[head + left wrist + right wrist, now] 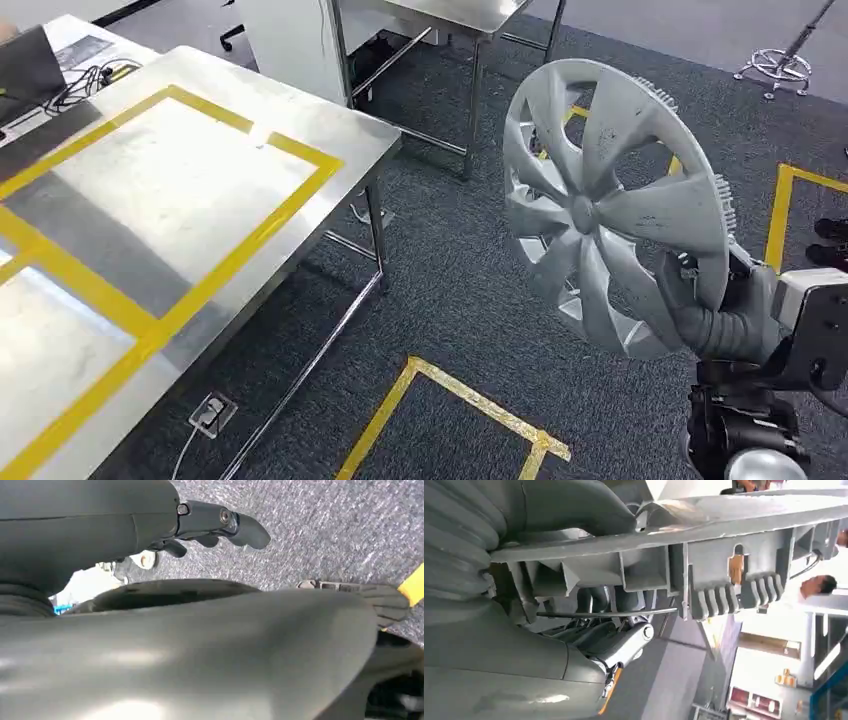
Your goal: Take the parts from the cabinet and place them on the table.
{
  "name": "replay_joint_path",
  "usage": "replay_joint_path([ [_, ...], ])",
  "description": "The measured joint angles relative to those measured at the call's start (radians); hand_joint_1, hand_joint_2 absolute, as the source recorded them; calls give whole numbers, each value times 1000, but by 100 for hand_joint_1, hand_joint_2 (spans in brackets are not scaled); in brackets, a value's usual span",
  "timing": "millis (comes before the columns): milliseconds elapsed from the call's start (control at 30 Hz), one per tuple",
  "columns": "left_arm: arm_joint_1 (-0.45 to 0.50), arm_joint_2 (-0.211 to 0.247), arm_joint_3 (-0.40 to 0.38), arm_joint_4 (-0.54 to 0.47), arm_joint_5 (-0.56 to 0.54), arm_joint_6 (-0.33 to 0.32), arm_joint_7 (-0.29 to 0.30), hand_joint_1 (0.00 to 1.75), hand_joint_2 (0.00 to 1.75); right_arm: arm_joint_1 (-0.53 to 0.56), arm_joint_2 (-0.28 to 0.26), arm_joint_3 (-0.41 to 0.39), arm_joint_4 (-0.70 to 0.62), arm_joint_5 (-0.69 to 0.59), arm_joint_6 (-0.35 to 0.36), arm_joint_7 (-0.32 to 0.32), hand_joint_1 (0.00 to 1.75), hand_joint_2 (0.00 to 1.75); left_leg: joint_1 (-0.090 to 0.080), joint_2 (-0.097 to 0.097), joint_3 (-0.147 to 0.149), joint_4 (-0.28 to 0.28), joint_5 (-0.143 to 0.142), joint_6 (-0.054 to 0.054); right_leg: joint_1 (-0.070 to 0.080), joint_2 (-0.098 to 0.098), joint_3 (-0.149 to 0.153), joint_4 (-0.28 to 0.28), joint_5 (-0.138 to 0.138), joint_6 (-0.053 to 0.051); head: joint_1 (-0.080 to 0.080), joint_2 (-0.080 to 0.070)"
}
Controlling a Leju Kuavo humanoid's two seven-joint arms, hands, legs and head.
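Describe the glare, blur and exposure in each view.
Head view: sharp, with soft glare on the steel table. Left wrist view: the left hand and carpet are slightly soft. Right wrist view: the hubcap close-up is clear, the background blown out.

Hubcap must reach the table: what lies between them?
In the head view, only bare carpet lies between the hubcap and the table.
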Motion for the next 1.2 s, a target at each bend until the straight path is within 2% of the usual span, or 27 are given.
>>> replay_joint_path([
  [67,2,0,2,0,0,0,0,0,0,0,2,5,3,2,-1,0,175,175,1,-21,-2,-5,7,11,-1,-21,6,-3,1,11,-2,0],
  [100,4,0,4,0,4,0,2,0,0,1,2,8,4,6,-1,1,175,175,11,-32,4,-11,12,18,-8,5,-10,7,-11,20,-1,0],
  [133,3,0,6,0,8,0,5,0,0,2,3,13,6,13,-1,1,175,175,12,-41,4,-12,14,22,-10,59,-21,44,-39,23,4,0],
  [167,1,0,9,0,10,-2,8,0,0,1,3,15,7,16,-1,0,175,175,12,-53,2,-12,16,27,-11,89,-52,116,-75,25,15,0],
  [233,0,-2,14,0,12,-3,11,0,0,4,3,21,9,18,-1,0,175,175,11,-83,-2,-11,18,30,-11,107,-126,277,-135,29,25,0],
  [267,1,-2,15,0,12,-3,11,0,0,7,3,24,11,19,-1,1,175,175,11,-98,-2,-11,19,30,-11,108,-143,310,-136,28,28,0],
  [333,3,-1,17,0,14,-6,14,0,0,10,5,29,16,24,-1,3,175,175,11,-129,-2,-8,20,29,-11,111,-117,245,-80,23,35,0],
  [400,5,-1,19,0,15,-15,14,0,0,6,5,36,16,37,-2,8,175,175,11,-158,-2,-4,22,27,-11,138,-32,64,10,13,42,0],
  [433,5,-3,19,0,13,-25,18,0,0,2,5,40,16,42,-3,13,175,175,12,-168,-6,-3,24,23,-16,193,-10,20,-4,5,44,0],
  [467,1,-4,19,0,8,-31,26,0,0,3,5,42,17,47,-5,18,175,175,9,-180,-16,3,27,17,-16,201,-4,-4,-5,6,39,0],
  [567,5,-9,19,-1,-11,-48,48,0,0,2,6,43,20,52,-6,29,175,175,25,-205,-29,-2,39,-3,-3,175,0,3,-1,0,42,0],
  [600,5,-7,19,0,-17,-51,50,0,0,2,7,45,23,52,-6,29,175,175,21,-211,-47,5,36,-10,-17,154,6,-15,9,-11,45,0],
  [633,7,-9,19,-2,-25,-56,51,0,0,-3,7,48,25,53,-5,32,175,175,12,-155,-57,26,20,-14,-16,142,11,-18,13,-15,43,0],
  [667,7,-8,17,-2,-36,-60,50,0,0,-6,10,50,27,57,-5,35,175,175,11,-105,-79,75,-13,-16,-14,132,10,-20,13,-16,25,0],
  [733,3,-8,11,-2,-55,-70,45,0,0,-16,11,56,34,66,-1,49,175,175,18,-67,-147,218,-79,-20,-13,106,7,-18,12,-22,15,0],
  [767,3,-8,7,-2,-64,-79,44,0,0,-22,11,60,37,73,2,61,175,175,20,-62,-172,272,-93,-22,-13,90,6,-17,11,-22,14,0],
  [800,3,-8,2,-2,-74,-89,45,0,0,-29,12,67,42,82,6,79,175,175,21,-59,-173,278,-83,-22,-14,74,6,-15,10,-20,9,0],
  [833,4,-8,-3,-2,-76,-94,48,0,0,-37,13,72,45,88,10,95,175,175,23,-54,-150,240,-57,-22,-15,60,5,-13,9,-18,7,0],
  [867,4,-7,-7,-2,-80,-100,56,0,0,-47,13,76,50,89,16,111,175,175,23,-46,-105,166,-20,-22,-15,46,5,-10,5,-15,3,0],
  [900,4,-5,-9,-2,-82,-101,62,0,0,-55,13,80,54,89,23,122,175,175,23,-23,-54,82,11,-22,-16,34,7,-7,2,-10,-1,0],
  [933,2,-5,-11,-2,-82,-103,69,0,0,-65,14,85,58,89,29,129,175,175,17,30,-25,21,1,-20,-13,23,9,-4,-1,-4,-8,0],
  [967,0,-4,-12,-2,-83,-108,74,0,0,-78,15,90,65,88,35,134,175,175,9,43,-7,10,-2,-8,-3,16,5,4,-7,5,-15,0],
  [1000,-1,-3,-13,-2,-83,-113,82,0,0,-96,18,99,78,83,48,135,175,175,7,18,-16,13,1,0,-3,2,5,2,-4,9,-7,0],
  [1100,-2,-4,-14,-2,-77,-125,98,0,0,-137,37,122,123,64,59,126,175,175,12,-25,-20,8,12,16,-7,-33,11,2,-11,23,-5,0],
  [1133,-1,-5,-14,-2,-76,-127,100,0,0,-144,40,129,134,62,60,124,175,175,15,-41,-20,7,14,20,-12,17,-2,22,-30,31,0,0],
  [1167,-3,-5,-14,-2,-76,-129,100,0,0,-149,43,134,144,62,60,119,175,175,15,-56,-21,7,17,26,-16,66,-23,74,-62,30,4,0],
  [1200,-4,-7,-14,-2,-75,-129,101,0,0,-156,44,140,157,59,60,116,175,175,15,-75,-22,7,18,28,-15,91,-62,159,-100,29,16,0],
])
